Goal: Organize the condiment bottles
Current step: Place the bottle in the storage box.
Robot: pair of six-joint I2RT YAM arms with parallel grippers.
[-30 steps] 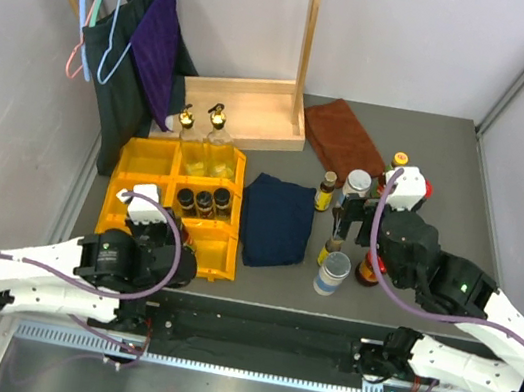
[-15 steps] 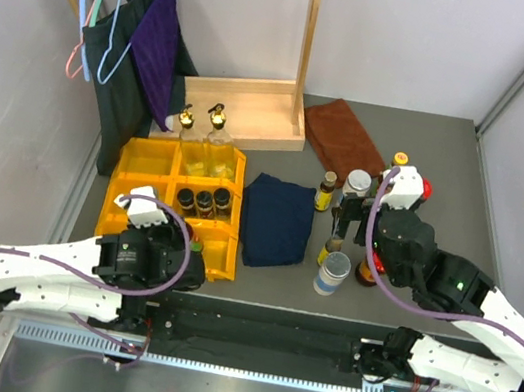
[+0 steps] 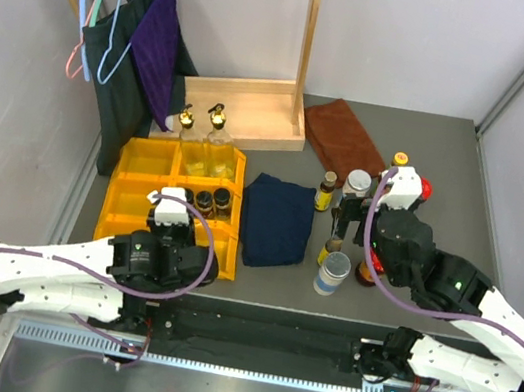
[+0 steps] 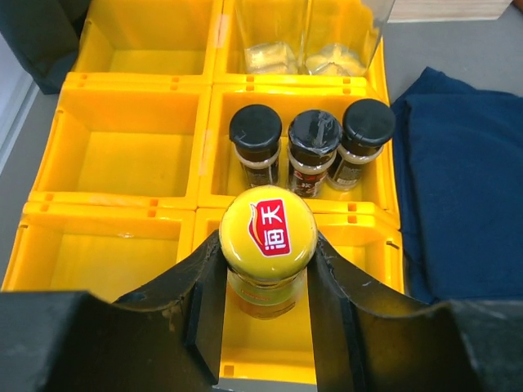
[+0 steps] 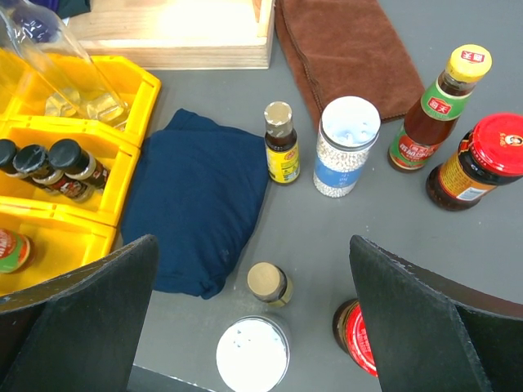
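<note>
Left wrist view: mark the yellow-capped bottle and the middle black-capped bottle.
yellow-capped bottle (image 4: 268,229), left wrist view, centre of its cap.
middle black-capped bottle (image 4: 315,133), left wrist view, top of its cap.

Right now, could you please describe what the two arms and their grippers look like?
Both arms have white links with black joint housings: left arm, right arm. A purple cable loops along each, and a white block tops each wrist. The gripper fingers are broad, matte black.
</note>
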